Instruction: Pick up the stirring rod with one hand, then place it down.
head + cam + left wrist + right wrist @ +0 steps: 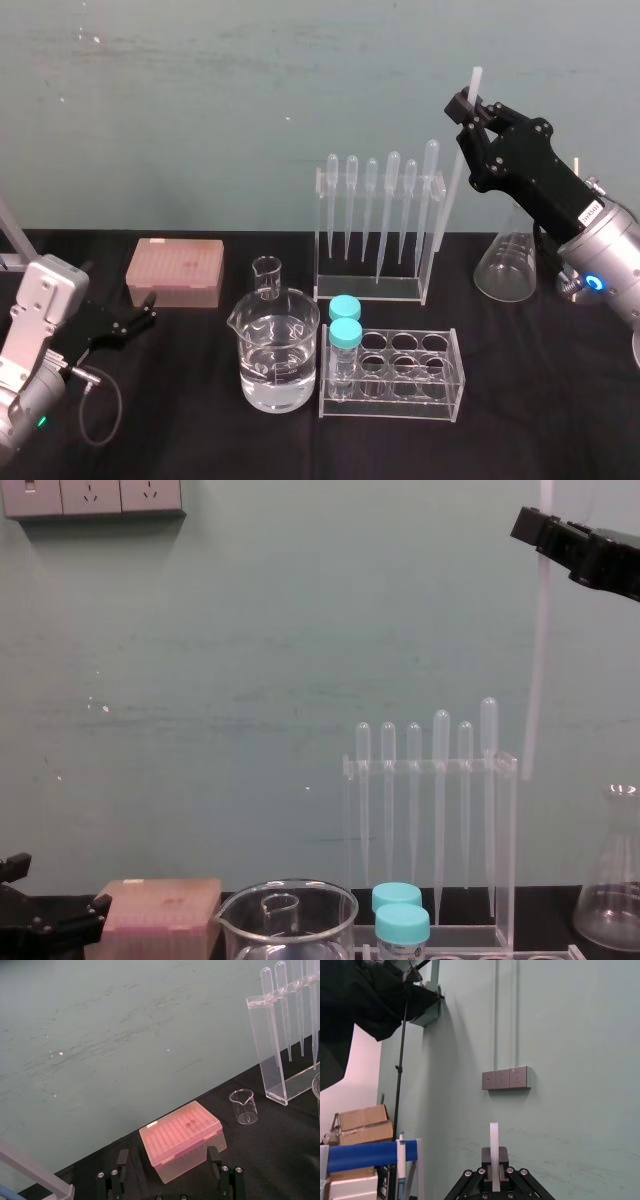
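Head view: R claw [470,106] grips stirring rod [456,190] aloft; L claw [148,308] open, low; beaker [306,338] w/ liquid.

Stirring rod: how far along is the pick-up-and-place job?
Pickup looks done: the right gripper is shut on the stirring rod, holding it near-upright in the air by the pipette rack. Setting it down is left. The left gripper sits open, low by the pink tip box.

Beyond the wide-spread left gripper [167,1152] sits a pink tip box [182,1137] near a small beaker [244,1106].
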Robot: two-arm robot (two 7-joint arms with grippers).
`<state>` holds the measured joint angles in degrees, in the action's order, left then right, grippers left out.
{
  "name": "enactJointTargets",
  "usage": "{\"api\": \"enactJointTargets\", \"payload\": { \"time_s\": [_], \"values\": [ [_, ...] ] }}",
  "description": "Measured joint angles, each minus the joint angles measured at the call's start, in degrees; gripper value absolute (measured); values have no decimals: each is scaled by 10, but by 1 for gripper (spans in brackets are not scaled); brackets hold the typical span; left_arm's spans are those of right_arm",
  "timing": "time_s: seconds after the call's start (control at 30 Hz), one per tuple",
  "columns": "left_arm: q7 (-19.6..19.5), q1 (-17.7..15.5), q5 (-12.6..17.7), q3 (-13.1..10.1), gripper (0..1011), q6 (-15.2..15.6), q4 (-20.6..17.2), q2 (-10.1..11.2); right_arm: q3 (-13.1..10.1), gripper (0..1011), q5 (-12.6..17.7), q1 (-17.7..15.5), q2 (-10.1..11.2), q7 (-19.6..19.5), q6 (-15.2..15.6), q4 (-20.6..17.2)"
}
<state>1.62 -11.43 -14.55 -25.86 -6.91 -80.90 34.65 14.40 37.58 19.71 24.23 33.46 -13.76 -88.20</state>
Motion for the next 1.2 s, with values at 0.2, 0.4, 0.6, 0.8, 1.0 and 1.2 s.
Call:
{"api": "enactJointTargets", "payload": {
  "time_s": [0.2,0.4,0.6,0.8,1.0,1.2],
  "values": [
    [0,0,0,0,1000,0,0,0,0,69,1,-3,2,0,1,-3],
    [0,0,0,0,1000,0,0,0,-1,69,1,-5,3,-1,1,-5],
    [0,0,0,0,1000,0,0,0,-2,70,1,-6,3,-1,2,-5],
    [0,0,0,0,1000,0,0,0,-2,69,1,-6,3,-1,2,-3],
    [0,0,0,0,1000,0,0,0,-1,70,1,-5,3,-1,3,1],
    [0,0,0,0,1000,0,0,0,1,69,2,-3,1,-1,4,4]
  ]
}}
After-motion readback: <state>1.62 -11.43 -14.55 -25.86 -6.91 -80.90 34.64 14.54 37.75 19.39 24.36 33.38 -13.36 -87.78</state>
